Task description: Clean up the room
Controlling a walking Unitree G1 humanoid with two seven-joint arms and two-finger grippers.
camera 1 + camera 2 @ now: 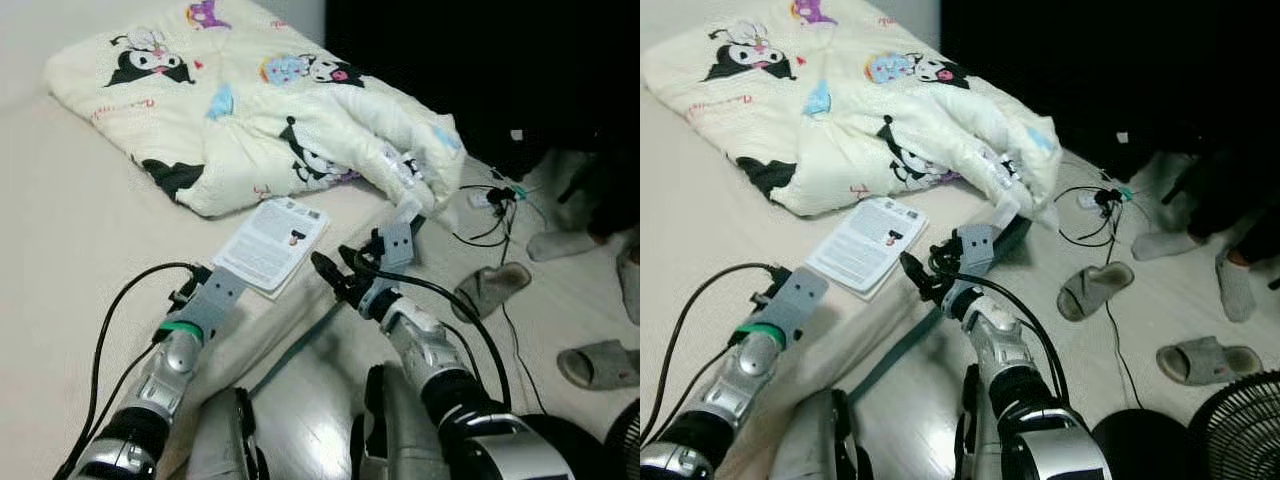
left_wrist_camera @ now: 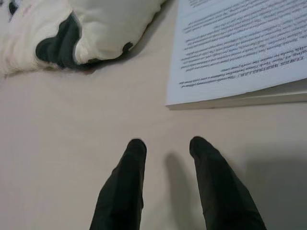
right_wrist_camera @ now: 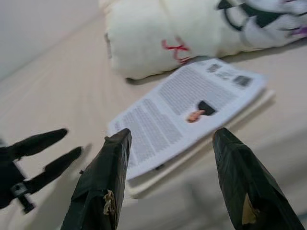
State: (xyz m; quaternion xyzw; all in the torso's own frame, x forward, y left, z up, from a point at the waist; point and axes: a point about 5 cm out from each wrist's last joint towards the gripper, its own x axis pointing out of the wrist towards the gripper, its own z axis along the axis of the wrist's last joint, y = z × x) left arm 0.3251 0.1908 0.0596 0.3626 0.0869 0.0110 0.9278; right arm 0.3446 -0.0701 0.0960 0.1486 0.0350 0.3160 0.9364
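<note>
your right pincer (image 3: 170,143) hung spread wide before the white printed booklet (image 1: 271,245) on the beige bed (image 1: 70,230); your left pincer (image 2: 165,146), parted, rested beside it.

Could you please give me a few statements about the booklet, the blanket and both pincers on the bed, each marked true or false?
1. The booklet lies flat on the bed. True.
2. The right pincer is shut on the booklet. False: it is open, short of it.
3. The blanket covers the booklet. False: the booklet lies beside it.
4. The left pincer is open over bare sheet. True.
</note>
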